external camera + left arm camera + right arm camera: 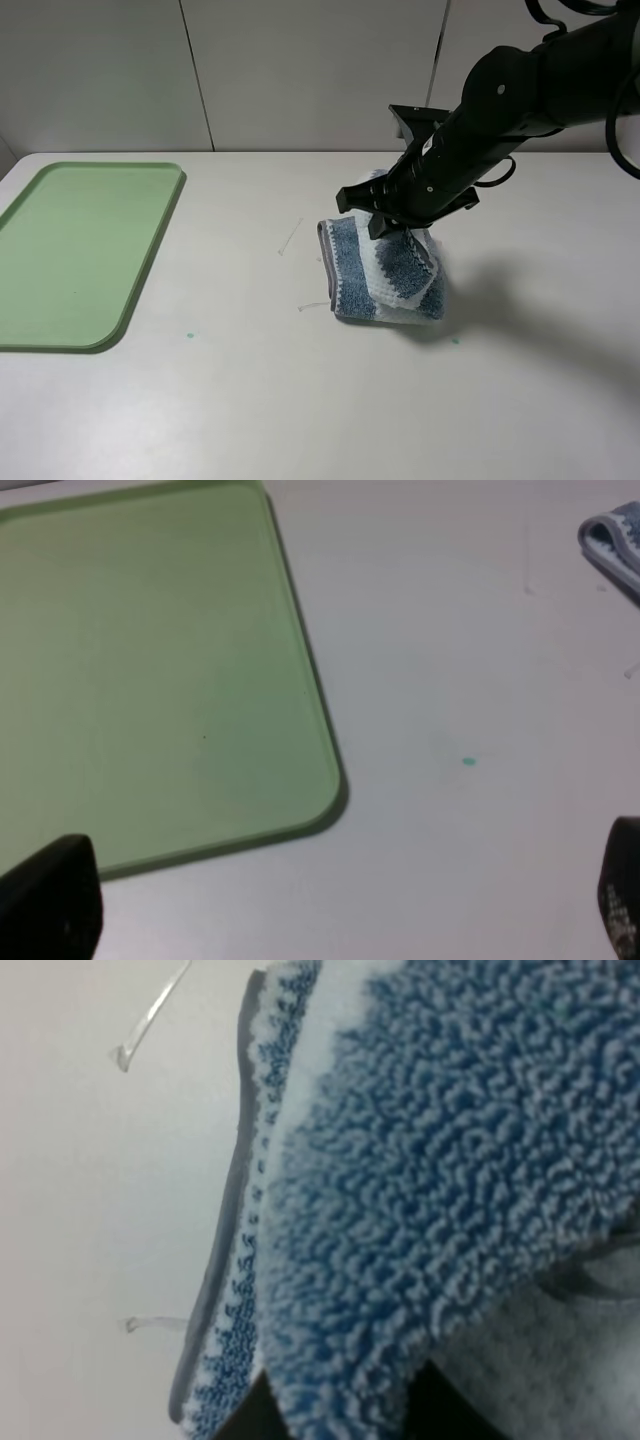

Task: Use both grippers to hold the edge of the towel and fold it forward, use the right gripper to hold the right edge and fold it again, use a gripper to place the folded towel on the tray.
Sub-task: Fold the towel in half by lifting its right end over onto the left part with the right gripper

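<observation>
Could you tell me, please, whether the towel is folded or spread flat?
Folded. The towel lies doubled into a compact bundle on the table, and the right gripper holds one flap lifted over it.

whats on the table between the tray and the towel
Mostly bare tabletop: a green speck near the tray, two thin scraps by the towel; exterior high view.

No legible text, label, brand, number or sign in any view; only faint pale specks on the black finger (pixel 624 910) of the left gripper (pixel 335 910), lower right of the left wrist frame, too blurred to read.
</observation>
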